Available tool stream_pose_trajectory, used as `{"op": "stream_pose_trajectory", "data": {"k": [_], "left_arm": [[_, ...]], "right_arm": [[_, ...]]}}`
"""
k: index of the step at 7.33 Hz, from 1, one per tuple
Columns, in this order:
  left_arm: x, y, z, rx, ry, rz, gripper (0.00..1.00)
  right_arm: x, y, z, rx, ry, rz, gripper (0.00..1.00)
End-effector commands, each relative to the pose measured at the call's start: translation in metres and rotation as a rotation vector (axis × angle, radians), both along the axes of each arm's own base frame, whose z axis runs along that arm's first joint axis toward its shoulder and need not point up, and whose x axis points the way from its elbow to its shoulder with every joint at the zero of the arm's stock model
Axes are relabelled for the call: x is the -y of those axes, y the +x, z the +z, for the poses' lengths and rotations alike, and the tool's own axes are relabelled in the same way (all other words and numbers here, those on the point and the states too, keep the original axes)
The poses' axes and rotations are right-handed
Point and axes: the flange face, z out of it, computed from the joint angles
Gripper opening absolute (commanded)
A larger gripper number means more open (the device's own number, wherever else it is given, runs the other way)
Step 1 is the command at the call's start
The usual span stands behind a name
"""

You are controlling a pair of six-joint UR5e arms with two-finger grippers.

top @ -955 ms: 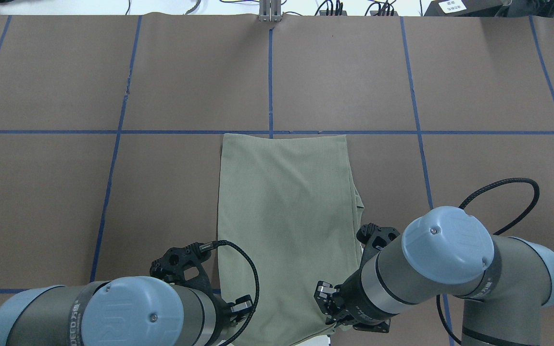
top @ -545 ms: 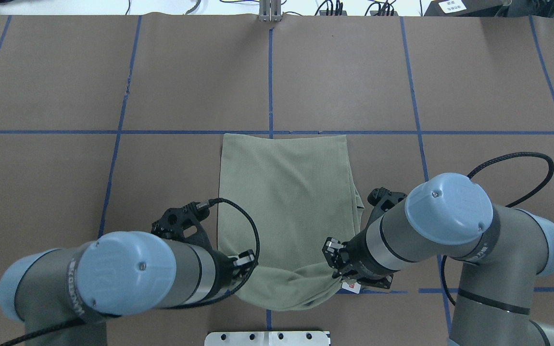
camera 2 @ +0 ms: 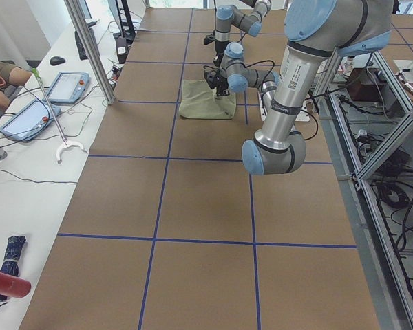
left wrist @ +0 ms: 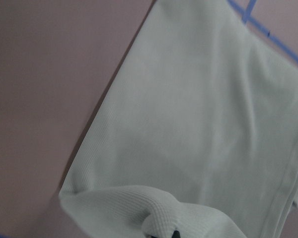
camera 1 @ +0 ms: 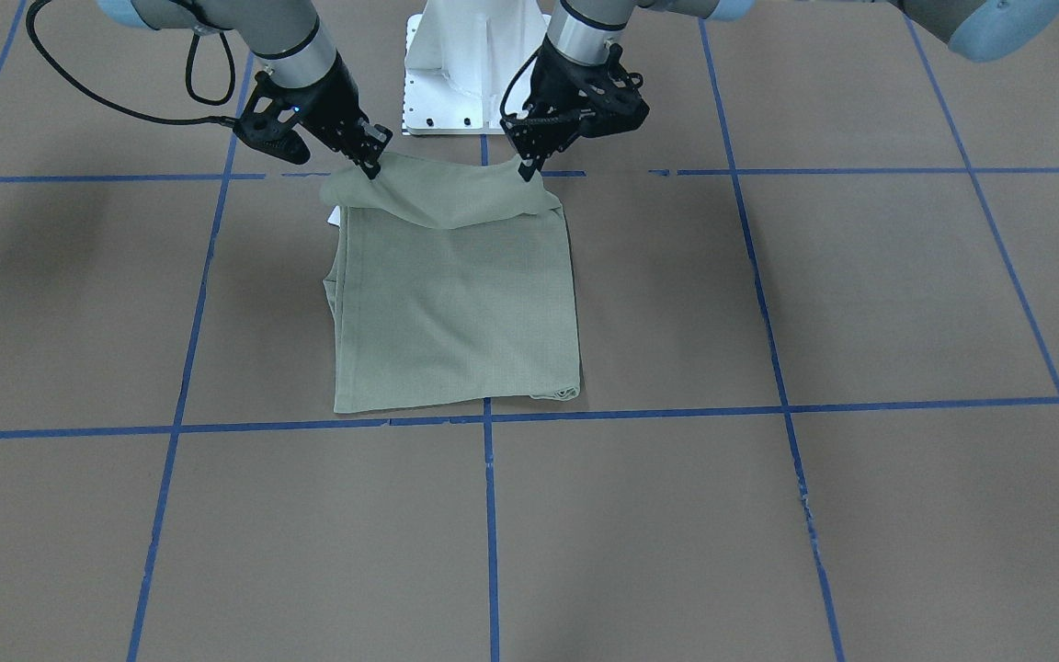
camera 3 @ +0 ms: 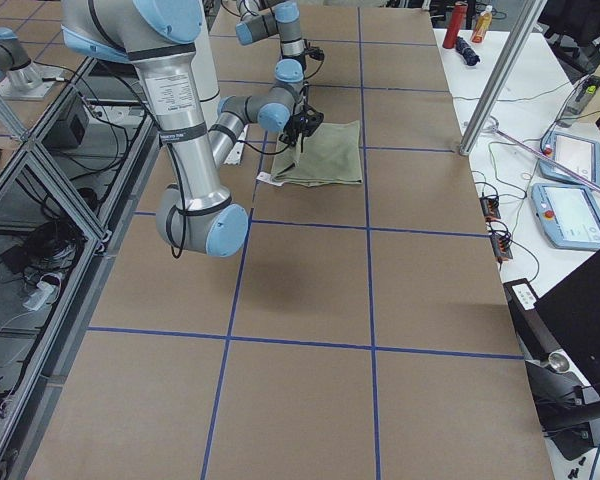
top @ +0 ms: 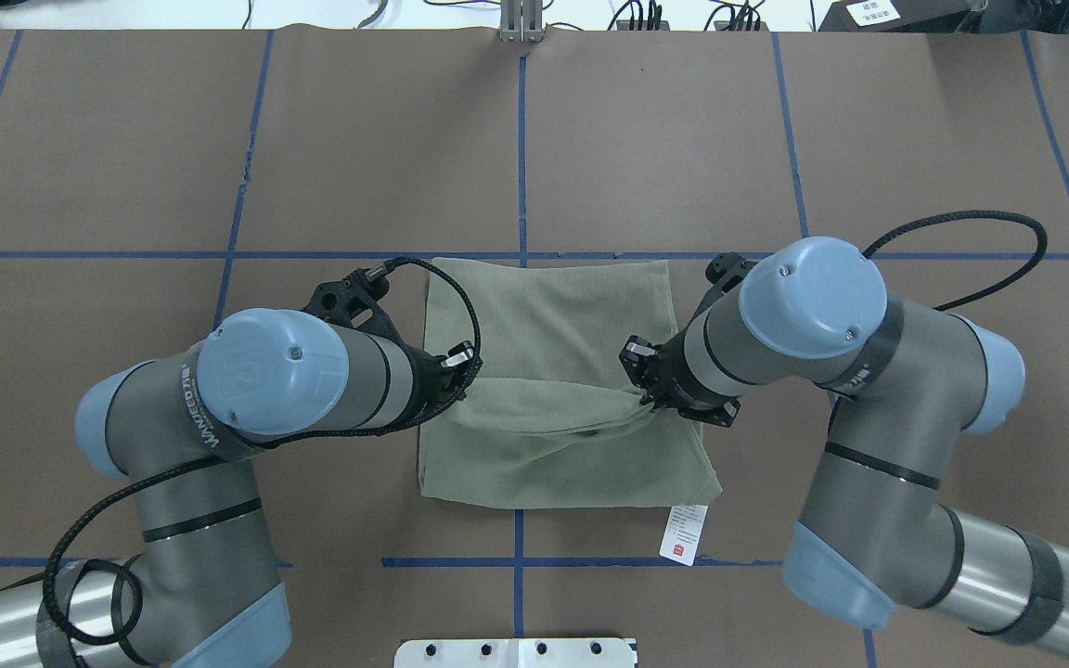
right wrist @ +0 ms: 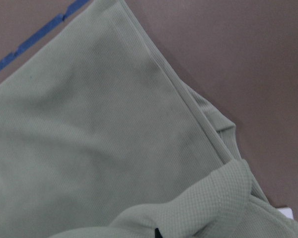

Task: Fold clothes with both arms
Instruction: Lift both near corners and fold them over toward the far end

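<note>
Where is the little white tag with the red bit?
In the overhead view, the white tag lies flat on the table, poking out from the green shirt's corner nearest the robot, on its right side, by the blue tape line.

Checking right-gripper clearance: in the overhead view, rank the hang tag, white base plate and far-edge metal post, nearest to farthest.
From the right gripper:
1. hang tag, by the shirt's near right corner.
2. white base plate, robot-side edge, centre.
3. metal post, far edge, centre.
</note>
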Motion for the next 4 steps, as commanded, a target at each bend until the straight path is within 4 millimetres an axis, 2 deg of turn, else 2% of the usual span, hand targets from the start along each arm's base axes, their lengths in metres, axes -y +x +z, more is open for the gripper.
{"op": "stream_pose_trajectory", "data": {"k": [1,2,3,4], "left_arm": [[0.035,0.005,0.016,-0.022,0.017,-0.045,0.00],[0.052,0.002,0.017,-0.009,0.060,-0.048,0.00],[0.066,0.000,0.021,-0.014,0.069,-0.064,0.00],[0.068,-0.002,0.019,-0.021,0.072,-0.067,0.00]], "right_arm": [[0.050,-0.010,0.009,0.016,0.024,0.052,0.00],[0.062,-0.007,0.009,0.022,0.026,0.070,0.00],[0.072,-0.013,0.000,0.026,0.028,0.077,0.00],[0.080,-0.022,0.000,0.018,0.022,0.078,0.00]]}}
